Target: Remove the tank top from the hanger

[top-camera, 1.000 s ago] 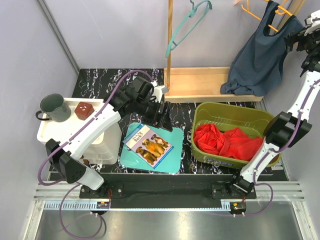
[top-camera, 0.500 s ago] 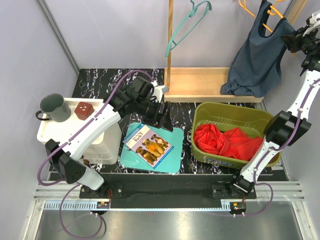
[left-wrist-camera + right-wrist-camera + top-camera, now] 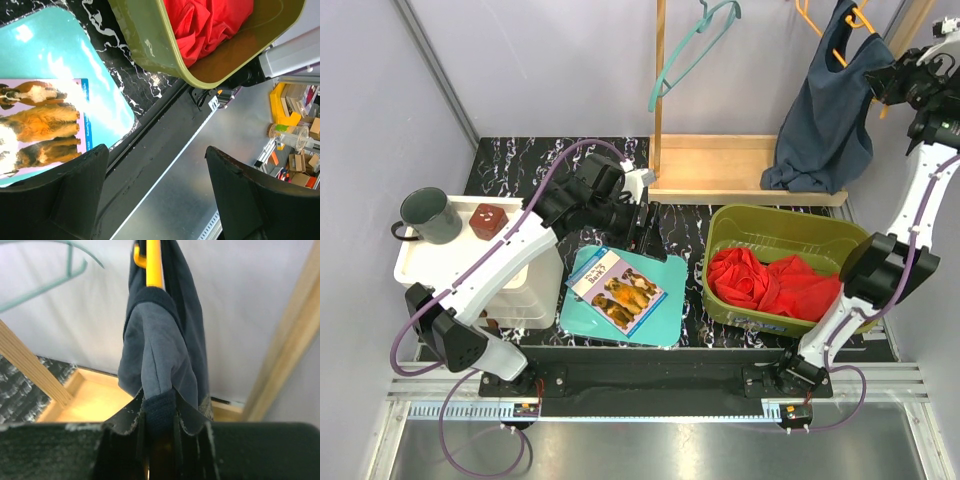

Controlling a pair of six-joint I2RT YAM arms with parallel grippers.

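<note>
A dark blue tank top (image 3: 825,110) hangs from an orange hanger (image 3: 861,17) at the back right, its hem draped onto the wooden rack base. My right gripper (image 3: 888,82) is raised to the garment's right shoulder. In the right wrist view the right gripper (image 3: 159,412) is shut on the tank top's (image 3: 160,340) ribbed strap, just below the orange hanger (image 3: 153,262) arm. My left gripper (image 3: 650,240) hovers open over the teal board, nothing between its fingers (image 3: 60,200).
An olive bin (image 3: 785,222) holding red cloth (image 3: 770,285) stands below the tank top. A book (image 3: 617,290) lies on a teal board (image 3: 665,320). A white tray (image 3: 430,262) carries a mug (image 3: 428,215) and a red die (image 3: 488,220). A teal hanger (image 3: 690,50) hangs beside a wooden post.
My right gripper has shut on the tank top's strap. Gripper, garment and hanger have shifted a little to the left. The left arm has barely moved.
</note>
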